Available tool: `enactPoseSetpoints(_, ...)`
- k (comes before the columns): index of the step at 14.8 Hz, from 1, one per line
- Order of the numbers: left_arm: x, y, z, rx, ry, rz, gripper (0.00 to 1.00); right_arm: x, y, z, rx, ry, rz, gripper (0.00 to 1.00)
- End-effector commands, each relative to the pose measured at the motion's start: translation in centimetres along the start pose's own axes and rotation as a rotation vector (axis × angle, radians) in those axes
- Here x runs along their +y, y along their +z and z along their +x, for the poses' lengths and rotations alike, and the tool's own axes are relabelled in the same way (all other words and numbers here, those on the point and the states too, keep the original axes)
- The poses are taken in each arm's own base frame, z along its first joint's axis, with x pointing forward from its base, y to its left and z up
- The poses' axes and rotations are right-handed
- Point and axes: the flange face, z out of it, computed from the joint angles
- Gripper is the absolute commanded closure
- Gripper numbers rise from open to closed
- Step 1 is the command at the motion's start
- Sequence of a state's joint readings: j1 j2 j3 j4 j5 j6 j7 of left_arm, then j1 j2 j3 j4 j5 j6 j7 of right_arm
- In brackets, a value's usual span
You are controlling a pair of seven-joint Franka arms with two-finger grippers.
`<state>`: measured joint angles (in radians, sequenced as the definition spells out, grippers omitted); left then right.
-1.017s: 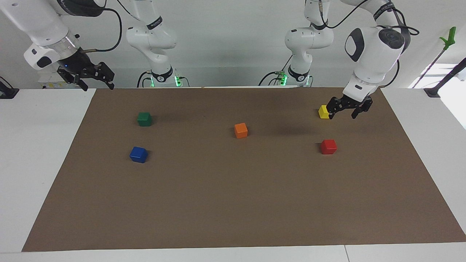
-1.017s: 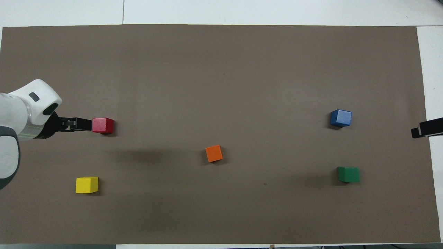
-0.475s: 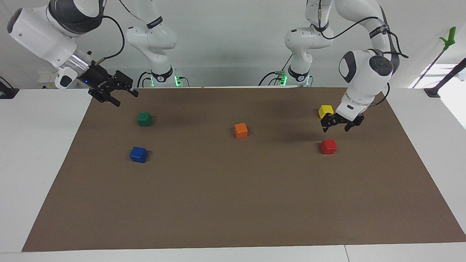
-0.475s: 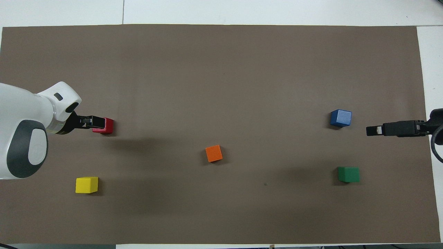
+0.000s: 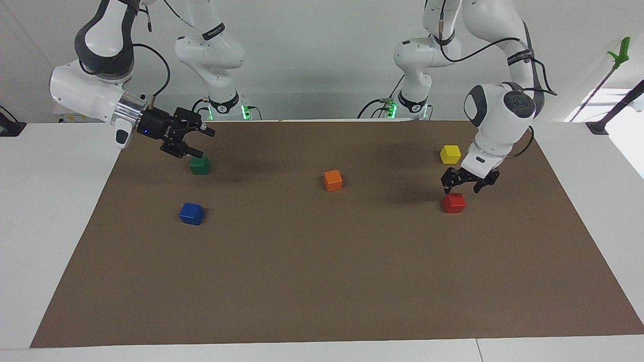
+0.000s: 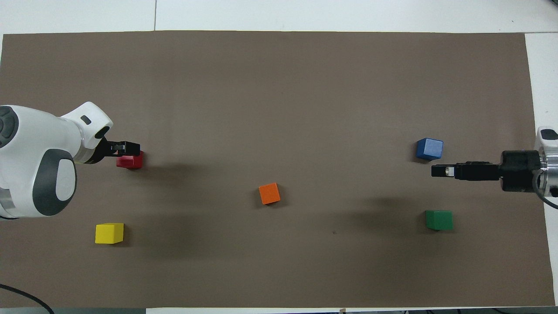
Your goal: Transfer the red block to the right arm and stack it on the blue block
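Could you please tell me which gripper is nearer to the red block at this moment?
Left. The left gripper hangs open just above the red block; the right gripper is high up between the blue and green blocks.

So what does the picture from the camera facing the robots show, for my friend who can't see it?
The left gripper hangs open just above the red block on a brown mat, not touching it. The right gripper hangs open high up between the blue block and the green block, which sits nearer the robots. An orange block and a yellow block also sit there.
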<state>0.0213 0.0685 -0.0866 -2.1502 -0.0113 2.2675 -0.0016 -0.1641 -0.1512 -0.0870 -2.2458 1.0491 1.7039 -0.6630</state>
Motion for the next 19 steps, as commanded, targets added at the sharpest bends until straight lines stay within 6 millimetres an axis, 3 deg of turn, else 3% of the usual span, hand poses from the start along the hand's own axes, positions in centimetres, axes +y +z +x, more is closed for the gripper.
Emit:
enactPoseSetpoints(1,-1.0,2.7,0.3,0.028,-0.023,-0.007,0.00,0.3,2.8,-1.3,0.039,0.004,0.180,0.00)
enactPoseSetpoints(6,-0.7,6.8,0.1,0.004,-0.016,-0.011,0.00,-0.5,8.5,-2.6,0.041,0.005,0.483,0.00)
enactPoseSetpoints(7,-0.9,6.9,0.1,0.001,-0.022,-0.011,0.22,-0.8,9.9,-3.2,0.048,0.032,0.552,0.00)
enactPoseSetpoints(8,-1.0,6.9,0.0,-0.011,-0.030,-0.011,0.71,-1.4,11.3,-3.6,0.057,0.056,0.613,0.00)
enactPoseSetpoints(9,-1.1,6.5,0.2,-0.031,-0.040,-0.011,1.00,-2.1,12.9,-3.7,0.062,0.073,0.663,0.00)
enactPoseSetpoints(11,-1.2,5.5,0.6,-0.067,-0.079,-0.010,1.00,-3.0,16.4,-3.8,0.052,0.121,0.761,0.00)
enactPoseSetpoints(13,-1.0,2.8,1.1,-0.092,-0.155,-0.007,1.00,-2.8,19.8,-4.2,0.023,0.186,0.891,0.00)
enactPoseSetpoints(16,1.5,-4.4,2.7,-0.193,-0.347,-0.030,1.00,-2.3,22.1,-5.4,0.011,0.283,0.953,0.00)
enactPoseSetpoints(17,3.9,-7.2,2.8,-0.225,-0.394,-0.074,1.00,-2.9,23.2,-5.8,-0.001,0.325,0.993,0.00)
enactPoseSetpoints(19,6.8,-11.9,1.3,-0.264,-0.496,-0.117,1.00,-3.6,24.4,-6.0,-0.001,0.399,1.038,0.00)
